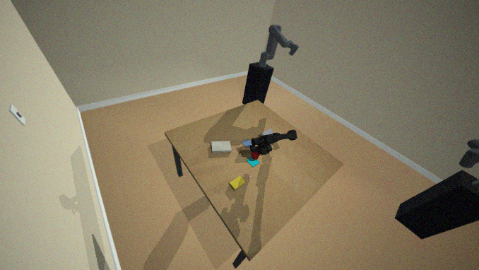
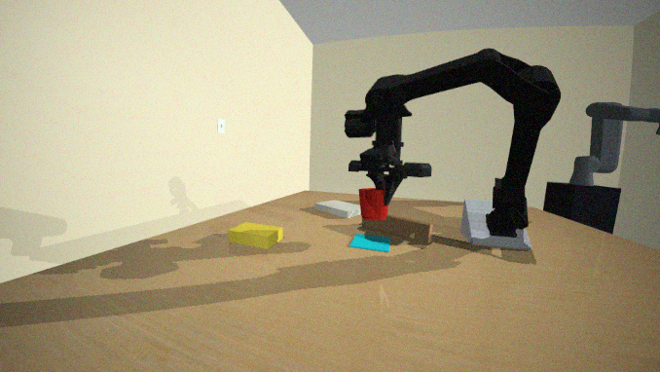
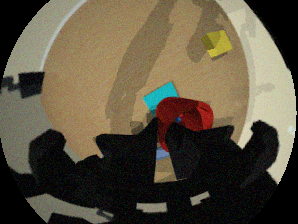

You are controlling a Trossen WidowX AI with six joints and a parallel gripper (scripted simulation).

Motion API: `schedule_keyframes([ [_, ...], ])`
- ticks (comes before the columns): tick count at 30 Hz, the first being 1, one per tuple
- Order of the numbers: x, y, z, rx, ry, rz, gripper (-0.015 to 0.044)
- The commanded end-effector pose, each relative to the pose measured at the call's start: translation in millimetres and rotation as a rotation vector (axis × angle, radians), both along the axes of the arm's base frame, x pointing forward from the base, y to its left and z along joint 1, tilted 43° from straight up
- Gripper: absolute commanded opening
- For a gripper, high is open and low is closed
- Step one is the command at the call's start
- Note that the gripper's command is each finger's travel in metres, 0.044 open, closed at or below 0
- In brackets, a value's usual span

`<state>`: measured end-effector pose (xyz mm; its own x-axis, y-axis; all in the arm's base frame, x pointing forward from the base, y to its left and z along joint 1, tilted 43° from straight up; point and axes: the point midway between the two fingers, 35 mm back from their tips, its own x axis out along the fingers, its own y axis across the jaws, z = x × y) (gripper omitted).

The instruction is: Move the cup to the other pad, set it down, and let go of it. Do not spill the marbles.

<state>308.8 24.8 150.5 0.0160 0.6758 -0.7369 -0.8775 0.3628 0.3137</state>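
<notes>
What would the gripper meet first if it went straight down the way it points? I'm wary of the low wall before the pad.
The gripper, shut on the red cup, points down. The brown block seems to lie beneath the cup, with the cyan pad just beyond; depth is unclear.

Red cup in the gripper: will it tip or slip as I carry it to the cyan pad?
The red tapered cup looks stiff, holding shape in the gripper. Pinched only at one rim wall, it may swing. Tall and narrow, it could tip on the flat cyan pad.

Brown block (image 2: pixel 406 229) btwn cup (image 2: pixel 373 204) & cyan pad (image 2: pixel 370 241).
</notes>
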Motion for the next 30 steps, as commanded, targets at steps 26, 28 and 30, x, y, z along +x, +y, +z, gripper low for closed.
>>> schedule_keyframes([
  [26,0,25,-26,0.006,0.004,-0.003,0.0],
  [28,0,27,-28,0.006,0.004,-0.003,0.0],
  [30,0,28,-29,0.007,0.004,-0.003,0.0],
])
